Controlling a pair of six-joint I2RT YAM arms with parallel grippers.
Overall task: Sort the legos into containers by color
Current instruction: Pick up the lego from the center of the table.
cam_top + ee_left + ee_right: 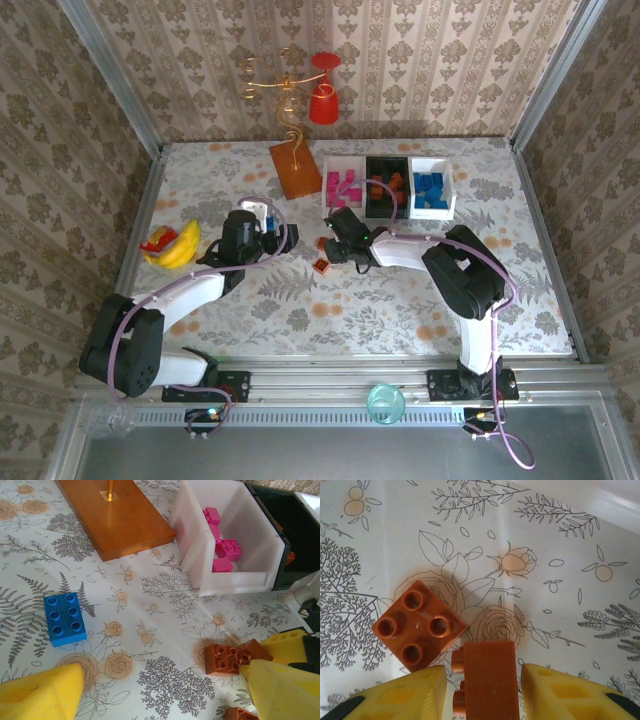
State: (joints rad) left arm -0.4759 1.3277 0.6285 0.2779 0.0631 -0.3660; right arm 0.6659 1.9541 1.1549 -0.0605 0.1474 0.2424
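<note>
Nearest the arm bases, a lone brown lego (321, 266) lies on the floral table (520, 300), just short of the right gripper.

Right gripper (484, 680): the yellow fingers (415, 695) bracket a brown lego on its side (490, 655), studs pointing at the left finger. A thin strip of table seems to show on each side of it. I cannot tell whether the jaws are already pressing it lower down, where the frame cuts off. A second brown lego (418, 625) sits studs-up just beyond and to the left, its corner almost touching the bracketed one.

Left gripper (162, 680): jaws wide apart, nothing between them. A blue lego (65, 618) lies flat, studs up, beyond the left finger and apart from it.

Banana toy (172, 245) lies at the left edge of the table, level with the grippers.

Farther out the three containers stand side by side, touching. The white bin (345, 185) holds pink legos (227, 547), the black bin (385, 185) holds orange-brown ones, and the second white bin (432, 187) holds blue ones.

The orange board (295, 168) lies left of the bins. The red cup (323, 103) hangs at the far wall.
</note>
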